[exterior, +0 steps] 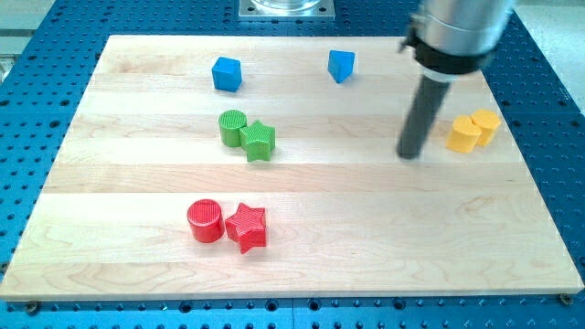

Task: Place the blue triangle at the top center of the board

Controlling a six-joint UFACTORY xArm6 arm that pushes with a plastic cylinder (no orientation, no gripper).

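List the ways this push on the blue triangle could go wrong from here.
1. My tip sits at the view's right, well below the blue triangle; a straight sweep up-left would likely shove it leftward, past centre toward the blue cube.
2. The triangle is already close to the board's top edge; an upward push could slide it off.
3. The yellow blocks lie just right of my tip; a rightward swing may knock them.

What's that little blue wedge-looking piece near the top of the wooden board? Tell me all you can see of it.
The blue triangle is a small, solid-looking, plastic-like block, bright blue, standing alone on the wooden board near the view's top, slightly right of centre. Nothing touches it. The blue cube sits to its left; my tip rests lower right, well apart.
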